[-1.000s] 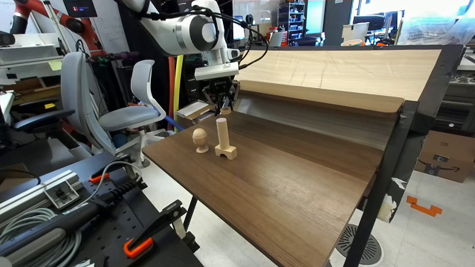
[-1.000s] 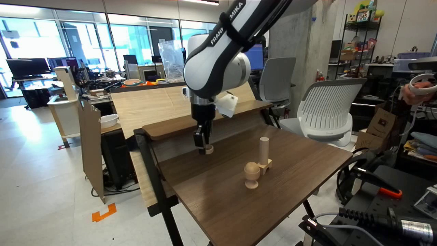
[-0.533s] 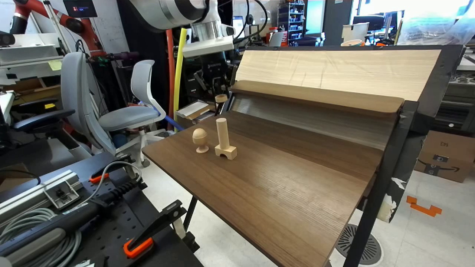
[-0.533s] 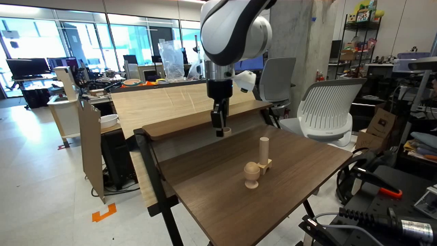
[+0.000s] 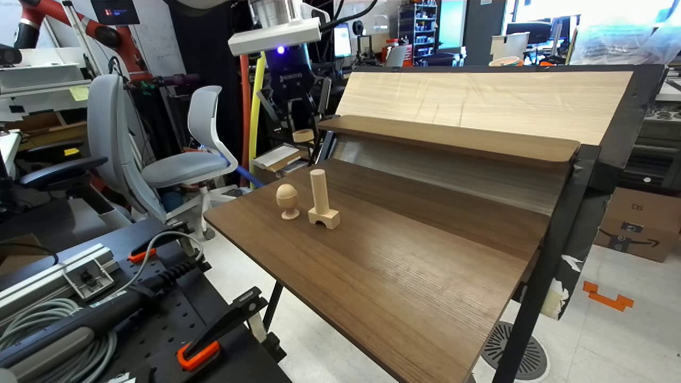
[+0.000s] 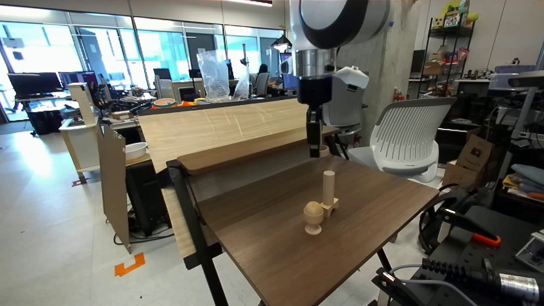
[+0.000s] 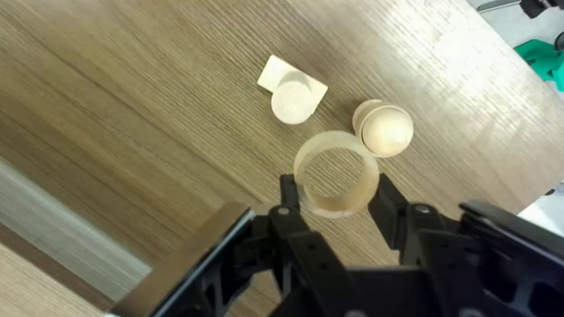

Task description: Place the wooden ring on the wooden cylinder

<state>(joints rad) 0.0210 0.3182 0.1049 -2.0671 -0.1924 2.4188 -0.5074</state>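
Observation:
The wooden cylinder (image 5: 320,192) stands upright on its blocky foot on the brown table. It also shows in an exterior view (image 6: 329,188) and, from above, in the wrist view (image 7: 291,103). My gripper (image 7: 337,193) is shut on the wooden ring (image 7: 337,206), with a black finger on each side of it. The ring's hole faces down to the table. The ring also shows in both exterior views (image 5: 303,135) (image 6: 324,150), raised above the table and apart from the cylinder. In the wrist view the cylinder lies up and left of the ring.
A rounded ball-topped wooden piece (image 5: 287,201) stands beside the cylinder. It also shows in the wrist view (image 7: 387,131), where the ring's image touches it. A raised shelf (image 5: 452,141) runs along the back of the table (image 5: 404,266). Grey chairs stand beyond the table.
The gripper has lifted the ring off the table's back area and carried it up, leftward in an exterior view and rightward in the other exterior view. The cylinder and ball-topped piece have not moved.

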